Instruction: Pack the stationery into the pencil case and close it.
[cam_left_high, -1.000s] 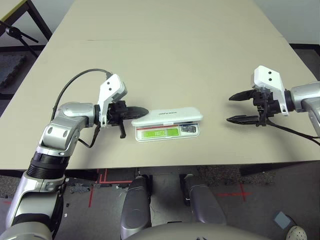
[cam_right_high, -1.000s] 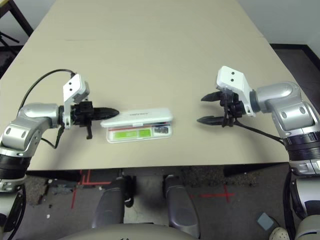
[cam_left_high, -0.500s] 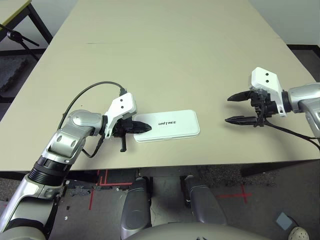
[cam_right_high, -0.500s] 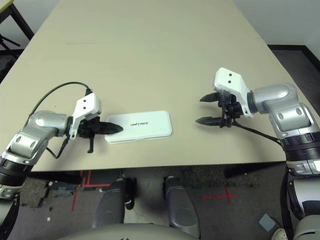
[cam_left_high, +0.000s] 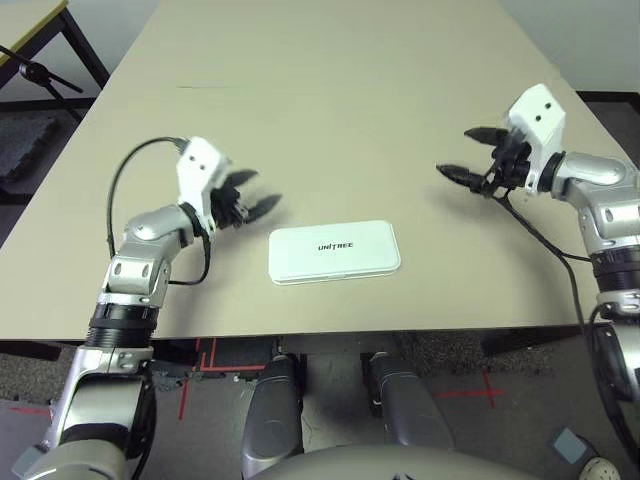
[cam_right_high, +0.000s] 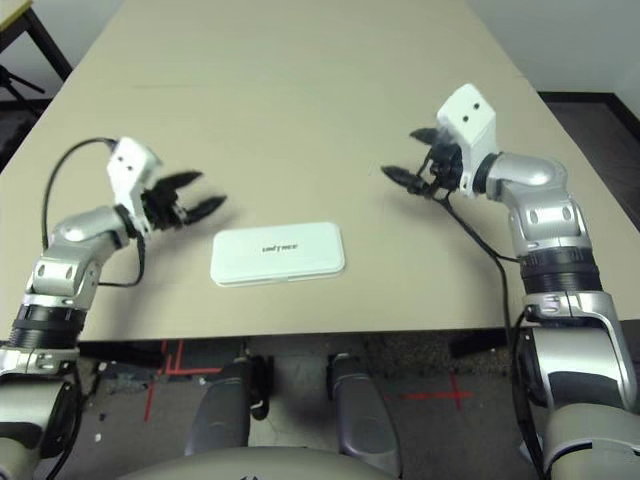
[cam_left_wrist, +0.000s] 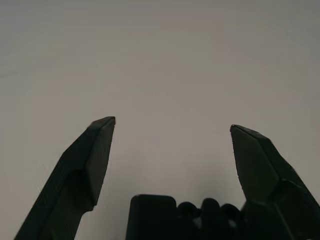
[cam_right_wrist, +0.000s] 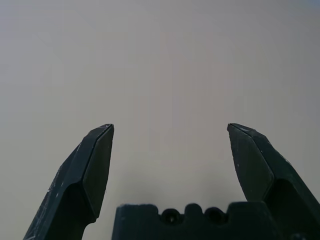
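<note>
Simply—smooth, white, round-cornered case.

The lid of the white pencil case, partly raised at first with the green highlighter showing beneath it, is now down, its UNITREE print facing up. The left gripper no longer touches the case's left end: it has drawn off toward the far left, and its fingers, closed before, now stand wide apart. The right gripper has moved a little farther from the table's near edge, its arm swinging inward.
</note>
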